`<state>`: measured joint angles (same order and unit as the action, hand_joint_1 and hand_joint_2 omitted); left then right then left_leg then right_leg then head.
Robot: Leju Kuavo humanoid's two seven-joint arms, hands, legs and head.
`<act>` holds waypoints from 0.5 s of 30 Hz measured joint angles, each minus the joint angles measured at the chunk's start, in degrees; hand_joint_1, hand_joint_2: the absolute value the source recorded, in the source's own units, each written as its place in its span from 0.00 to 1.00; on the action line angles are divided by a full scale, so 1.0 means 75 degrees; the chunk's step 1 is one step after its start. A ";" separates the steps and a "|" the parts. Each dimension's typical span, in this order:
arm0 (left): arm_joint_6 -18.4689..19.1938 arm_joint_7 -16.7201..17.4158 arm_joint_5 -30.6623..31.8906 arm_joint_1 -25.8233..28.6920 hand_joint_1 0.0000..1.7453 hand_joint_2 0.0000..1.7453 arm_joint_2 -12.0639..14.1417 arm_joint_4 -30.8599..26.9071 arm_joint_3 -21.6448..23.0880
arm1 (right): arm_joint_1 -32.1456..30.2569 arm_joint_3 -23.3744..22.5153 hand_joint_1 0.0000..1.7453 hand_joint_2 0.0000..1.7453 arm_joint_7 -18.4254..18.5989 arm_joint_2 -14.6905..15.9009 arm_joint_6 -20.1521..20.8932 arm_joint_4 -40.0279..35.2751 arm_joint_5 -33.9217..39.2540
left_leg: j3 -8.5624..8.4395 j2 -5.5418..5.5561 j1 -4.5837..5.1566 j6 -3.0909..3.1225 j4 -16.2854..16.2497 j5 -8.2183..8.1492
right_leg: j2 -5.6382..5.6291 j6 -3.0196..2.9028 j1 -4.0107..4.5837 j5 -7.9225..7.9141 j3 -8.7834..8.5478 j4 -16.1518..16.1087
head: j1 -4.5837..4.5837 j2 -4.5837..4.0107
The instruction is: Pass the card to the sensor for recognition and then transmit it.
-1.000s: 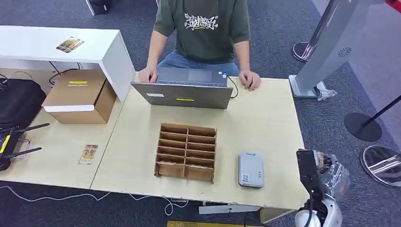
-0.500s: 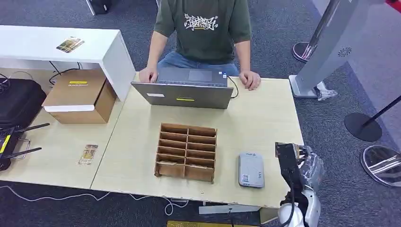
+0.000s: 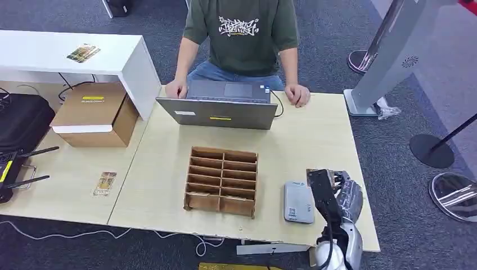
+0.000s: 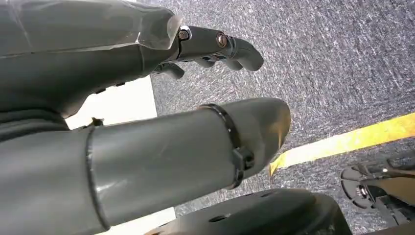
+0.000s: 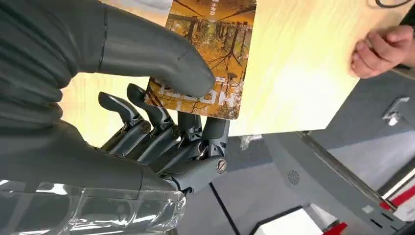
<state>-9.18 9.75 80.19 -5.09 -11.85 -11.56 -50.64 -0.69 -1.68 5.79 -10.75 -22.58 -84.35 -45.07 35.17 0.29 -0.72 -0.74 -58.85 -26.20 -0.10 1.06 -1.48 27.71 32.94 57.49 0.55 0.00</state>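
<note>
Card (image 5: 211,54) orange-brown tree print; sensor (image 3: 298,202) grey; table (image 3: 315,140) pale wood; carpet (image 3: 388,140) dark grey.

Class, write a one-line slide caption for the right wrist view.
Right hand pinches a card above the table.

Evenly and brightly lit from overhead, with soft faint shadows, mild sheen on the pale table (image 3: 315,135), and close parts slightly blurred in wrist views.

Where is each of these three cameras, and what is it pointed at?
Head view: high on the robot, looking down at the table; right hand beside the card reader.
Left wrist view: behind the left hand, facing carpet.
Right wrist view: behind the right hand, which holds the card.
Shared: right hand, table.
</note>
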 joint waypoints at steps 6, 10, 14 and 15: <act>0.0003 0.0050 -0.0041 0.0002 0.00 0.00 0.0003 0.0000 0.0000 | -0.0200 0.0140 1.00 1.00 0.0386 0.0000 0.0210 0.0041 -0.0020 | 0.0000 0.0000 0.0000 0.0000 0.0000 -0.0001 | 0.0000 0.0000 0.0000 0.0001 0.0000 0.0000 | 0.0000 0.0000; 0.0000 0.0050 -0.0087 0.0002 0.00 0.00 0.0003 0.0000 0.0003 | -0.0289 0.0172 1.00 1.00 0.0514 0.0000 0.0234 0.0119 -0.0099 | 0.0000 0.0000 0.0000 0.0000 0.0000 -0.0001 | -0.0001 -0.0001 0.0000 0.0003 0.0001 0.0000 | 0.0000 0.0000; -0.0009 0.0050 -0.0114 0.0003 0.00 0.00 0.0003 0.0000 0.0000 | -0.0338 0.0158 1.00 1.00 0.0610 0.0006 0.0339 0.0219 -0.0154 | -0.0001 -0.0001 0.0000 0.0000 0.0000 -0.0001 | -0.0001 -0.0001 0.0000 0.0003 0.0001 0.0000 | 0.0000 0.0000; -0.0009 0.0050 -0.0114 0.0002 0.00 0.00 0.0003 0.0000 0.0000 | -0.0344 0.0149 1.00 1.00 0.0610 0.0009 0.0347 0.0253 -0.0149 | 0.0000 -0.0001 0.0000 0.0000 0.0000 -0.0001 | -0.0001 -0.0001 0.0000 0.0003 0.0001 0.0000 | 0.0000 0.0000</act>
<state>-9.25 10.12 79.34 -5.07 -11.82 -11.56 -50.64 -3.27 -0.57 10.36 -10.69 -19.98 -82.45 -46.19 35.17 0.28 -0.73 -0.74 -58.85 -26.21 -0.11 1.05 -1.48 27.73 32.95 57.49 0.55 0.00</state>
